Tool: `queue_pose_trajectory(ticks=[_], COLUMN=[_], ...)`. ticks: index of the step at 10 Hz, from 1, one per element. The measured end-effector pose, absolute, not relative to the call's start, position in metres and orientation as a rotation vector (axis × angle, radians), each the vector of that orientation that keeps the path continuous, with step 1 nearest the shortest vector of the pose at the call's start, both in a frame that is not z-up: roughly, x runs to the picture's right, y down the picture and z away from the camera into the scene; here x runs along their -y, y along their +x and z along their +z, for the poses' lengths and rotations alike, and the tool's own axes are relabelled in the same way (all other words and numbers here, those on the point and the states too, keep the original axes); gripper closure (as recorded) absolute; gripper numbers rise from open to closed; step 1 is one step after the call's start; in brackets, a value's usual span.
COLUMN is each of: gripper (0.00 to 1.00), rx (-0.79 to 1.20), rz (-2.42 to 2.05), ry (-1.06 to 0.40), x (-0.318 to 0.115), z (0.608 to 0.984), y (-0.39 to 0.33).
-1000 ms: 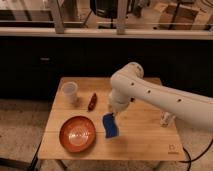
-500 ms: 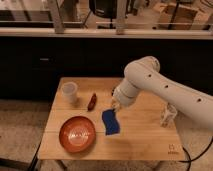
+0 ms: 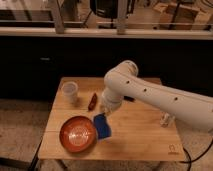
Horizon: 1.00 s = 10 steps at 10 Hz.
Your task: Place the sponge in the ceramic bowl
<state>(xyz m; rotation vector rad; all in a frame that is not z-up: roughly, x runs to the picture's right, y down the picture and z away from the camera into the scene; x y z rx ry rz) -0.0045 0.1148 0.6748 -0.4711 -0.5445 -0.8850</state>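
Observation:
The blue sponge (image 3: 103, 127) hangs tilted just under my gripper (image 3: 106, 114), which is shut on its top edge, beside the right rim of the ceramic bowl (image 3: 77, 134). The bowl is glossy orange-red with a paler centre and stands at the front left of the wooden table (image 3: 140, 137). It holds nothing. The sponge's left edge overlaps the bowl's rim in this view. My white arm (image 3: 150, 95) comes in from the right and hides most of the gripper.
A translucent white cup (image 3: 70, 92) stands at the table's back left. A slim dark red object (image 3: 92, 102) lies between the cup and my arm. A small white object (image 3: 166, 120) stands near the right edge.
The sponge has moved left with the gripper, from the table's middle to the bowl's right rim. The arm's elbow has swung left. Bowl, cup and red object are unmoved.

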Motion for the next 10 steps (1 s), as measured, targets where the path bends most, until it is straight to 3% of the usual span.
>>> queue_pose_trajectory(ticks=[10], gripper=[1.0], rx=[0.596], rz=[-1.022], ry=[-0.472], x=[-0.14], z=[0.688], y=[-0.058])
